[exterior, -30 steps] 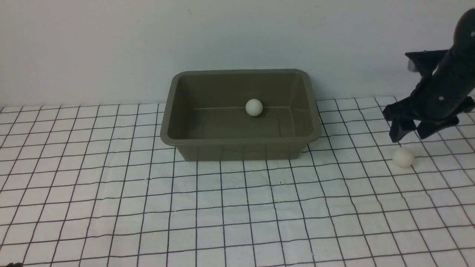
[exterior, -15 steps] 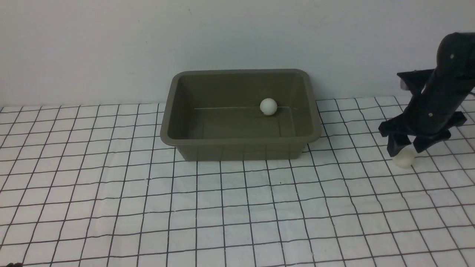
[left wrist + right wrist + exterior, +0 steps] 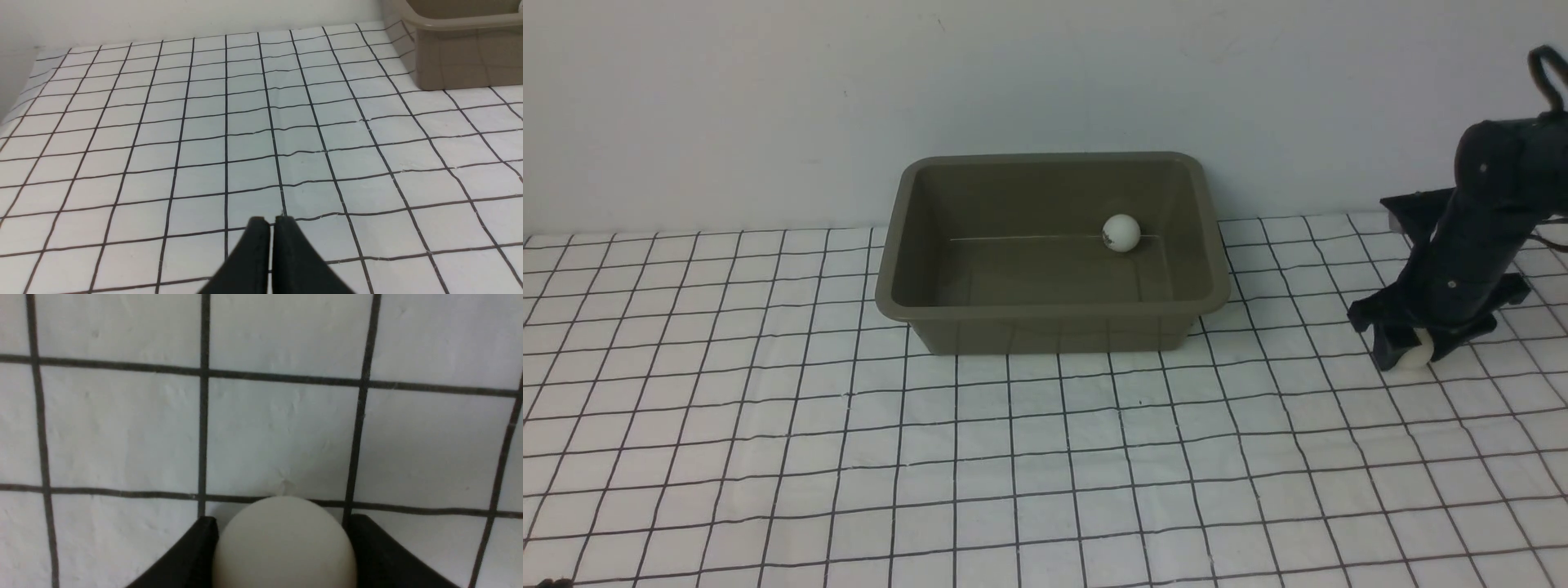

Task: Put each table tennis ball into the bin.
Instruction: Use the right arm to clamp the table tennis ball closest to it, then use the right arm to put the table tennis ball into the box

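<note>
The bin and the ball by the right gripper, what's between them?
Only bare grid cloth lies between the bin and the ball at the right gripper, as the front view shows.

no readable text, labels or numbers

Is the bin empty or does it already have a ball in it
Not empty. One table tennis ball lies on the floor of the bin, towards its far right side. The second ball is on the cloth outside, between the right gripper's fingers.

An olive-brown bin [image 3: 894,245] is shown on a white cloth [image 3: 1045,457] gridded with black lines. Two white balls [image 3: 1121,233] [image 3: 1414,349] are seen, one with a possibly dark mark.
</note>
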`<state>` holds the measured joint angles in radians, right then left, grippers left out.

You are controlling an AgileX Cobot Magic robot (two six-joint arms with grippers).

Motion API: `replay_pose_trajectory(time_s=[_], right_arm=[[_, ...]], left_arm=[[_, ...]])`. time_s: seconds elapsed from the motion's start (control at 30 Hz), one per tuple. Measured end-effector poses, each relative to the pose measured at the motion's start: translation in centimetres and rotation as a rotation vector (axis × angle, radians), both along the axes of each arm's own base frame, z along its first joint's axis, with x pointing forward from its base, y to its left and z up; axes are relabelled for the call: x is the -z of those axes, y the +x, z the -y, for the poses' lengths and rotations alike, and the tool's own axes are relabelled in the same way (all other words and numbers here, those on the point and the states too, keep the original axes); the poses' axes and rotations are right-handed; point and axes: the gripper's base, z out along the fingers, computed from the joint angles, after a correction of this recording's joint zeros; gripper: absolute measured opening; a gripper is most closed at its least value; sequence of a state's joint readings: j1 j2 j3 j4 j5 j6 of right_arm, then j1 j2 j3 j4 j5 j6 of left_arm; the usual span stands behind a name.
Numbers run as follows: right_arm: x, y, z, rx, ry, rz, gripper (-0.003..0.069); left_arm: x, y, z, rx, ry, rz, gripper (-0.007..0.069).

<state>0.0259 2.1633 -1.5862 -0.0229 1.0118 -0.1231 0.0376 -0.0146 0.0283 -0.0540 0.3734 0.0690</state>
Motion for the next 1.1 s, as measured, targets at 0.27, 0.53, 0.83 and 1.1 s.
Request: replay_pose_trajectory(time_s=[0.27,0.53,0.83,1.1], right_arm=[[-2.3,1.1,0.0,0.004,0.003,0.035,0.0358],[-11.9,3.5,-4.5,-0.059,0.159,0.287,0.0358],[-13.6,1.7,-20.4,-0.411,0.248,0.475,0.0358],[-6.9,2.1,-23.5,-0.444,0.215,0.357,0.0358]], left_arm=[[0.0,0.0,0.0,0.000,0.000,0.000,-0.0005],[0.0,0.0,0.0,0.000,0.000,0.000,-0.0005],[0.0,0.0,0.0,0.000,0.000,0.000,-0.0005],[0.0,0.0,0.0,0.000,0.000,0.000,-0.0005]])
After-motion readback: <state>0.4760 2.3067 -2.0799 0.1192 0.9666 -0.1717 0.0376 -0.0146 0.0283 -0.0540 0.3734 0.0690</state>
